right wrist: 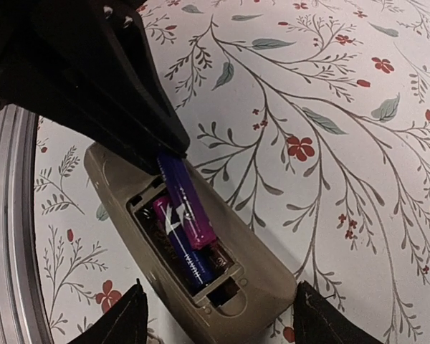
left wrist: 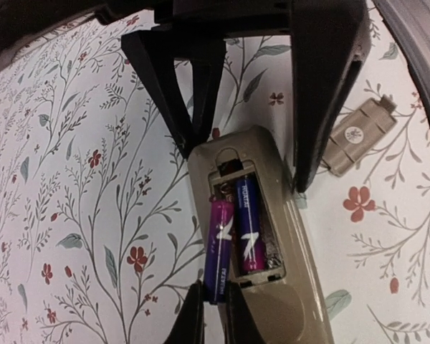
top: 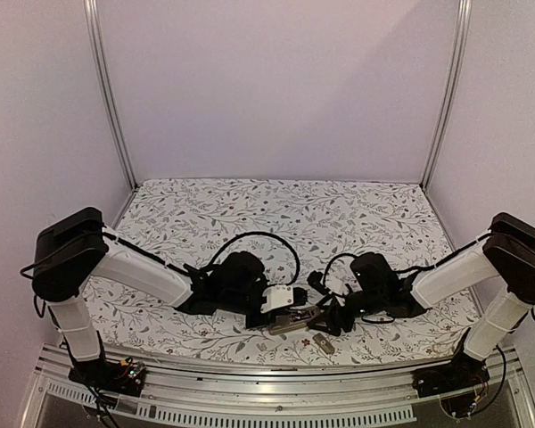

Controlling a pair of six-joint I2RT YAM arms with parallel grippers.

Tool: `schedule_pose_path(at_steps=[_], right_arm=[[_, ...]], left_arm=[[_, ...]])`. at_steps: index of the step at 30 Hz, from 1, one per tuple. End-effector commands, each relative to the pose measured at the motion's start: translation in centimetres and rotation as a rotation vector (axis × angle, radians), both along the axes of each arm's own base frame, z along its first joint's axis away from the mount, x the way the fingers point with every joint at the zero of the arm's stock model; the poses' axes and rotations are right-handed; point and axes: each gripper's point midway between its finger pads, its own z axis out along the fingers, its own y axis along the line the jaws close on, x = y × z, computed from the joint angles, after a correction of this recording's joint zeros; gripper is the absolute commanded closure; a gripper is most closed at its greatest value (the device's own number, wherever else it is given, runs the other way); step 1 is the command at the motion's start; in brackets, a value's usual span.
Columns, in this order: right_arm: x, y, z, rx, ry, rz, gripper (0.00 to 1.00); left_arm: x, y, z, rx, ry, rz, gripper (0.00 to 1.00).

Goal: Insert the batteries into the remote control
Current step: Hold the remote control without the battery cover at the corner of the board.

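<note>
The remote control [left wrist: 301, 287] lies back up, tan, its battery recess open. One battery [left wrist: 249, 222] lies flat in the recess. My left gripper [left wrist: 215, 309] is shut on the near end of the second battery [left wrist: 220, 244], which is tilted, its far end in the recess and its near end over the rim. My right gripper [right wrist: 218, 315] straddles the remote's [right wrist: 272, 272] other end, with its fingers [left wrist: 322, 107] closing in from both sides. The right wrist view shows the held battery [right wrist: 190, 204] alongside the seated one [right wrist: 179, 247].
The small flat tan cover piece [left wrist: 358, 135] lies on the flowered cloth [left wrist: 79, 179] right of the remote, near the table's front rail [top: 276, 383]. In the top view both arms meet over the remote [top: 294, 319] at the near centre, with the cover [top: 323, 343] just in front.
</note>
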Motion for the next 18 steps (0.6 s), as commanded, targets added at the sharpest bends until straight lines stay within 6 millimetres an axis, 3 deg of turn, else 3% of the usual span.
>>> schedule_pose_path(at_steps=[1,18], right_arm=[[-1.5,-0.3,-0.8,-0.009,-0.039,0.13,0.33],[-3.4,1.2,-2.5,-0.047,-0.073,0.294,0.4]], left_arm=[[-0.3,1.0,0.1,0.021,0.013,0.041,1.0],[-1.8,1.5,1.4,-0.019,0.029,-0.012,1.0]])
